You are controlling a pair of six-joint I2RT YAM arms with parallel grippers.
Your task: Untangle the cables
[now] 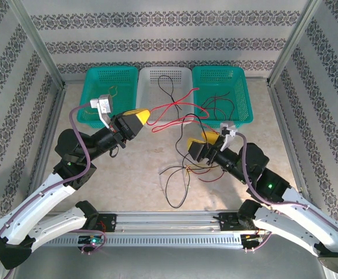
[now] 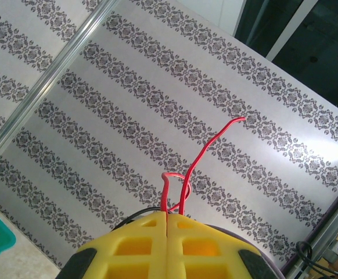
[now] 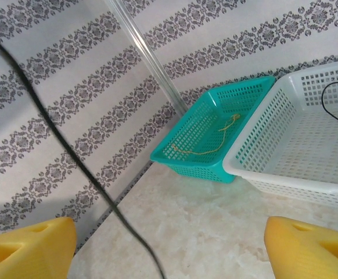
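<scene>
Red cable [image 1: 175, 107] is clenched between the shut yellow pads of the left gripper [image 1: 139, 117], two red strands rising from them. The right gripper [image 1: 197, 145] stands released, its two pads wide apart, high above a loose tangle of black cables [image 1: 183, 170] on the table [image 1: 128, 174]. Three baskets line the back: two teal baskets [image 1: 93, 75] and one white basket [image 1: 163, 71] between them. One yellow wire [image 3: 207, 148] lies in the left teal one.

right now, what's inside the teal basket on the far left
The teal basket holds one thin yellow cable on its floor; from above, the left arm's wrist covers its front edge, hiding it.
</scene>
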